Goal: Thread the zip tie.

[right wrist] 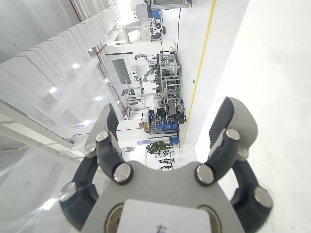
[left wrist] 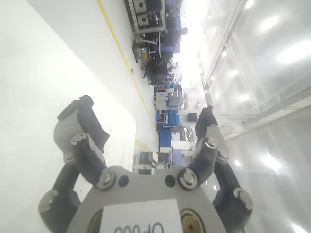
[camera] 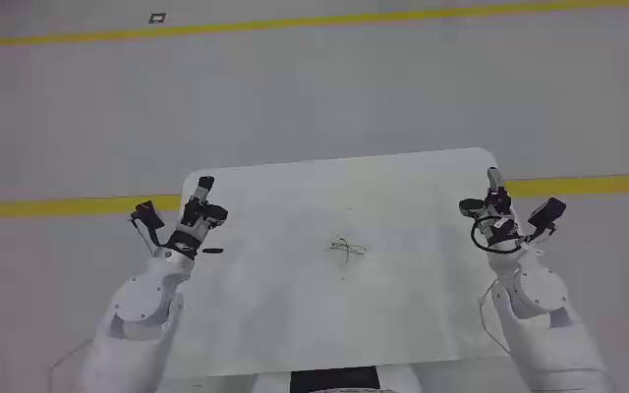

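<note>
**Zip tie not picked up yet**

The job has not really started. The zip tie [camera: 346, 247] lies near the middle of the white tabletop [camera: 295, 314]. It looks like a thin, dark little tangle. It is too small to tell if its tail is through its head, but nothing is holding it.

The left gripper [camera: 204, 187] hangs over the left edge of the tabletop, well apart from the zip tie. In the left wrist view, the left gripper's fingers [left wrist: 87, 115] are spread wide with nothing between them.

The right gripper [camera: 493, 182] is by the right edge, also well apart from the zip tie. Its fingers [right wrist: 226, 117] are wide apart too, and hold nothing.

I think every step is left to do: go to the zip tie, pick it up, hold both ends, and push the tail through the head.
</note>
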Tool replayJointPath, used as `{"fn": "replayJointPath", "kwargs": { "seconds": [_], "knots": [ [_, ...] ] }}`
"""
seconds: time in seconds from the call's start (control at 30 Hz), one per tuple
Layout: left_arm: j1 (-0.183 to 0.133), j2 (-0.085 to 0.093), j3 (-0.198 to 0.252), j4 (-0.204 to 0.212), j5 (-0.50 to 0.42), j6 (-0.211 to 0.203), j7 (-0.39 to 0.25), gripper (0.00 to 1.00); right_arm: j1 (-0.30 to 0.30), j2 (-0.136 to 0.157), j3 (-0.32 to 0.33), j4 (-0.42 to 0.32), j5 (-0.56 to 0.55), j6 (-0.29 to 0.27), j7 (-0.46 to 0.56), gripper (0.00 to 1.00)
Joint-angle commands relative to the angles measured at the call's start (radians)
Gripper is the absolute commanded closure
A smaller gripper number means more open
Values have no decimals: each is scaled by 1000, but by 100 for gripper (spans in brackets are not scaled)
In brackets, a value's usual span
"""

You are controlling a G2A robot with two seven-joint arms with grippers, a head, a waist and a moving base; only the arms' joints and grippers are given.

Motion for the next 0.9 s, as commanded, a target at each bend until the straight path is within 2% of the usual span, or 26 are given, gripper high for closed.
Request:
{"fn": "replayJointPath", "kwargs": {
  "seconds": [0.0, 0.03, 0.07, 0.1, 0.13, 0.17, 0.27, 0.37, 0.4, 0.47, 0.83, 0.87],
  "knots": [
    [0, 0, 0, 0, 0, 0, 0, 22, 0, 0, 0, 0, 0, 0, 0, 22],
    [0, 0, 0, 0, 0, 0, 1, 0, 0, 0, 0, 0, 0, 0, 0, 0],
    [0, 0, 0, 1, -1, 0, 2, 0, 0, 0, 0, 0, 0, 0, 0, 22],
    [0, 0, 0, 1, -2, 1, 3, 22, 0, 0, 0, 0, 0, 0, 0, 0],
    [0, 0, 0, 1, -2, 1, 3, 22, 0, 0, 0, 0, 0, 0, 0, 0],
    [-2, 0, 3, -3, 0, 1, -6, 0, 0, 0, 0, 0, 0, 0, 0, 0],
    [-21, 6, 16, -16, 50, 42, -82, 0, 0, 0, 0, 0, 0, 0, 0, 0],
    [-50, 14, 46, -47, 136, 135, -186, 0, 0, 0, 0, 0, 0, 0, 0, 0],
    [-61, 19, 62, -64, 192, 174, -235, 0, 0, 0, 0, 0, 0, 0, 0, 0],
    [-71, 26, 78, -88, 277, 207, -292, 0, 0, 0, 0, 0, 0, 0, 0, 0],
    [-72, 27, 79, -90, 288, 207, -292, 0, 0, 0, 0, 0, 0, 0, 0, 0],
    [-76, 28, 87, -100, 303, 199, -306, 0, 0, 0, 0, 0, 0, 0, 0, 0]
  ]
}}
